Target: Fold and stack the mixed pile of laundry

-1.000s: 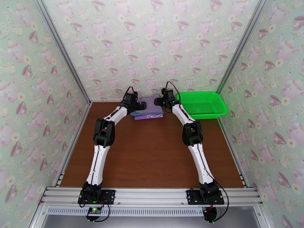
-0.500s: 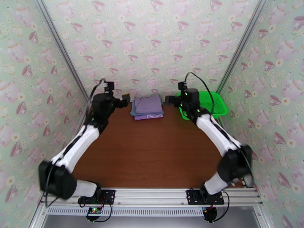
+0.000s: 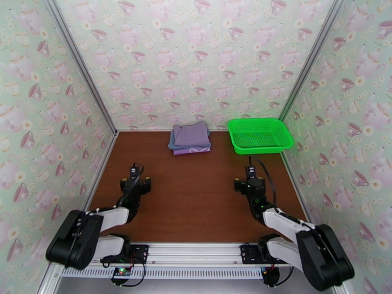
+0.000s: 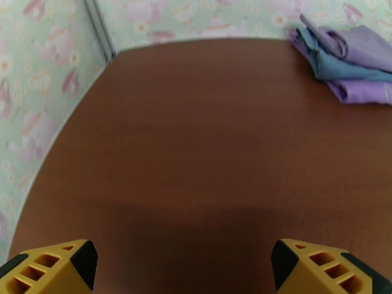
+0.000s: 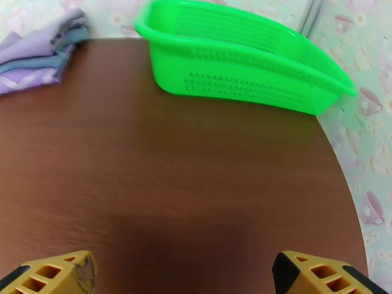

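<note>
The laundry lies folded in one stack [image 3: 190, 138] at the back of the table: a pale lavender-grey piece [image 3: 192, 133] on top, a dusty blue-grey one [image 4: 338, 69] under it, a bright purple shirt [image 3: 192, 150] at the bottom. The same stack [image 5: 36, 57] sits at the upper left of the right wrist view. My left gripper [image 3: 135, 181] hangs low over the near left of the table, open, with nothing between its yellow fingertips [image 4: 54, 270]. On the near right my right gripper [image 3: 250, 183] is open and empty too, its fingertips [image 5: 318, 275] wide apart.
A green plastic mesh basket [image 3: 260, 134] stands at the back right, just right of the stack, and looks empty. The brown table [image 3: 196, 192] is walled by teacup-patterned panels on three sides. Both arms lie folded close to their bases at the near edge.
Both arms have pulled back from the stack at the far end to the near edge and folded down. The right gripper opened wider as it left.
</note>
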Robot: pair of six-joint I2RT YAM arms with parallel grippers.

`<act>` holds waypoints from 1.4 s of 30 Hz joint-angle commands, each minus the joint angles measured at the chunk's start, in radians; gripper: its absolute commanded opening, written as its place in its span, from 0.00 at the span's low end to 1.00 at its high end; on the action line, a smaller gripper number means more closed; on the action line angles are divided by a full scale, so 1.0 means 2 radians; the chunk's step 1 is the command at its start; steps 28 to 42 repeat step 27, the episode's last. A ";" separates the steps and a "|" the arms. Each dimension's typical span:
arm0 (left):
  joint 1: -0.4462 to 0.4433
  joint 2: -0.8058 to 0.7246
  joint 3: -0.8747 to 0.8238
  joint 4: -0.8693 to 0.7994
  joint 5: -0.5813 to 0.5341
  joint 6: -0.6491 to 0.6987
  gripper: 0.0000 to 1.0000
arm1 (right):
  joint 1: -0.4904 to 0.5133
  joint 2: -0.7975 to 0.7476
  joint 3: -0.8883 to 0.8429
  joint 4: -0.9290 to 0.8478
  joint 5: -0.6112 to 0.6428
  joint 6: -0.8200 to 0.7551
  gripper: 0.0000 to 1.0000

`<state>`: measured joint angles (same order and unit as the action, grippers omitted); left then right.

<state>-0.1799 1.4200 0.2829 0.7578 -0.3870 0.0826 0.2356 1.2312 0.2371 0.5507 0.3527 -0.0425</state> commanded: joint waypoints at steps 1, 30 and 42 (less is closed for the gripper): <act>0.033 0.057 0.019 0.130 0.029 0.001 1.00 | -0.029 0.059 -0.014 0.257 -0.042 -0.007 1.00; 0.085 0.066 0.044 0.080 0.175 -0.011 1.00 | -0.109 0.158 0.077 0.175 -0.164 0.042 1.00; 0.085 0.066 0.044 0.080 0.175 -0.011 1.00 | -0.109 0.158 0.077 0.175 -0.164 0.042 1.00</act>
